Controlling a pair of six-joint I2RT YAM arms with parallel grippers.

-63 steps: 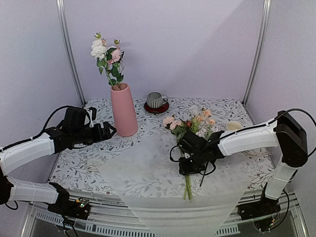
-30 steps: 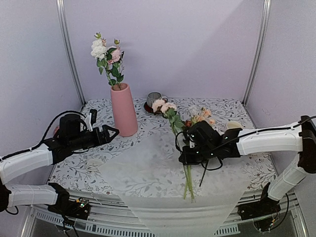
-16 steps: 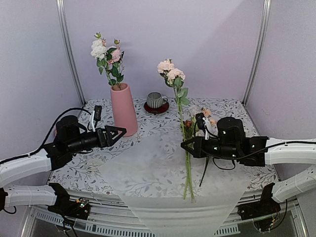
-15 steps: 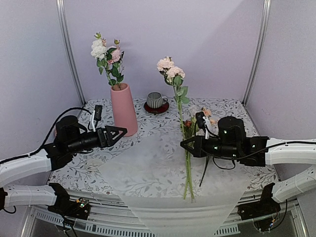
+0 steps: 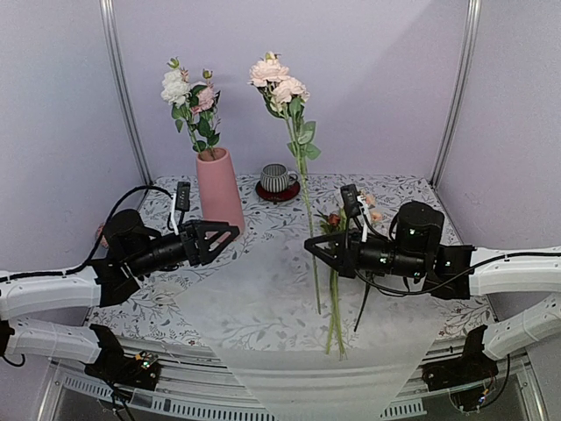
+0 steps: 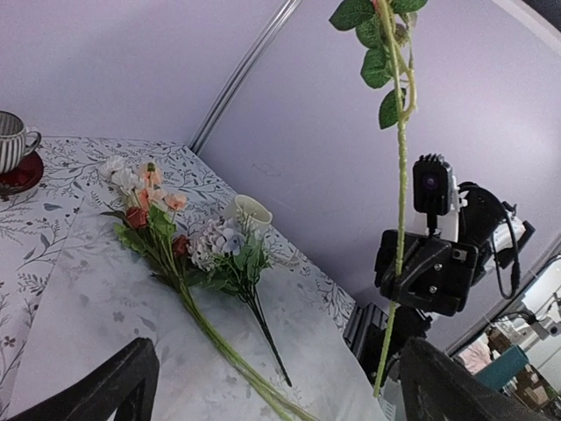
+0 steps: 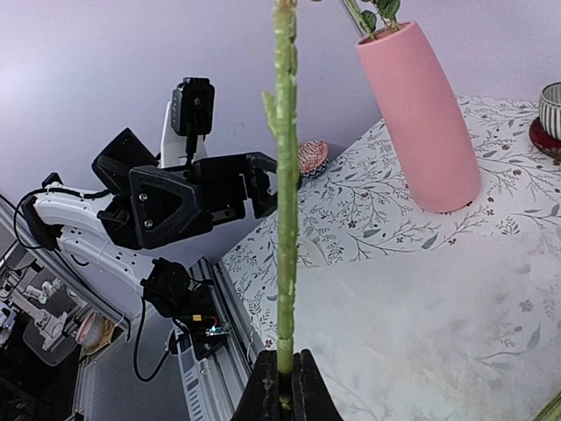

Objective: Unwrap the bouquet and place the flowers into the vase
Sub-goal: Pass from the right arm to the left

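Note:
The pink vase (image 5: pixel 219 193) stands at the back left with a few flowers (image 5: pixel 188 92) in it. My right gripper (image 5: pixel 311 246) is shut on the lower stem of a pink-bloomed flower (image 5: pixel 302 189), holding it upright above the table. In the right wrist view this stem (image 7: pixel 284 175) rises from the shut gripper (image 7: pixel 285 364). My left gripper (image 5: pixel 223 241) is open and empty, just left of the stem and facing it. The bouquet lies opened out: its wrapping paper (image 5: pixel 254 307) is flat, with loose flowers (image 5: pixel 337 289) on it.
A grey striped mug (image 5: pixel 278 178) on a red saucer stands behind, to the right of the vase. A cream mug (image 6: pixel 248 210) sits at the far right, beside the lying flowers (image 6: pixel 175 246). Metal frame posts (image 5: pixel 123 96) stand at the back corners.
The right gripper has raised the pink flower upright and carried it left. The left gripper, open, has moved right toward the stem.

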